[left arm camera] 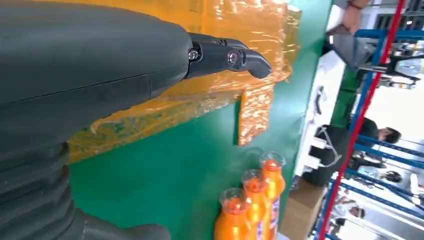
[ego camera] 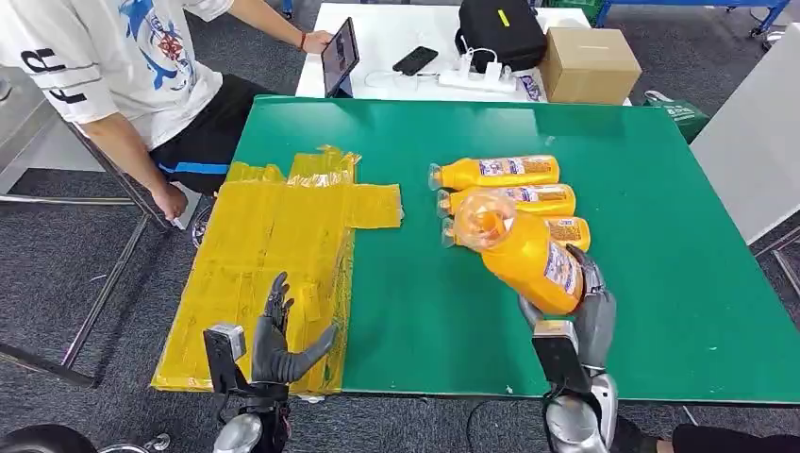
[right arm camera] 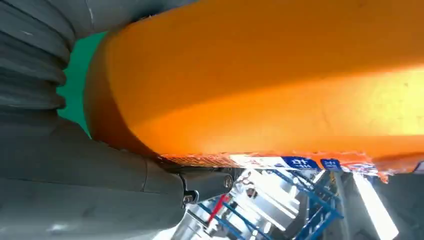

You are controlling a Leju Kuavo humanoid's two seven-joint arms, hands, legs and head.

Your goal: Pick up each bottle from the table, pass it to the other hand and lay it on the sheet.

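Held bottle: an orange plastic bottle with a clear cap and a blue-and-white label (ego camera: 528, 260) is lifted above the green table, tilted, its cap end pointing up and away from the robot; in the right wrist view its orange body (right arm camera: 280, 75) lies against the palm.
Right hand: the right hand (ego camera: 580, 307) grips this bottle around its lower body, fingers wrapped over the label side.
Bottles on the table: three more orange plastic bottles lie on their sides in a row just beyond the held bottle, caps toward the sheet: the far one (ego camera: 495, 172), the middle one (ego camera: 514, 199), and the near one (ego camera: 566, 231), partly hidden behind the held bottle. The left wrist view shows all three cap-first (left arm camera: 250, 200).
Sheet: a crinkled yellow plastic sheet (ego camera: 274, 255) lies flat on the table on the cap side of the bottles, its tab reaching close to their caps, reaching over the table's edge.
Left hand: the left hand (ego camera: 278, 335) hovers over the sheet's near end, holding nothing, fingers spread and thumb out toward the held bottle.
Table: a green-topped table (ego camera: 679, 255) carries everything.
Person: a person in a white printed shirt (ego camera: 123, 57) sits beyond the sheet's far corner.
Behind: a white table (ego camera: 396, 38) with a cardboard box (ego camera: 587, 64) stands past the green table.
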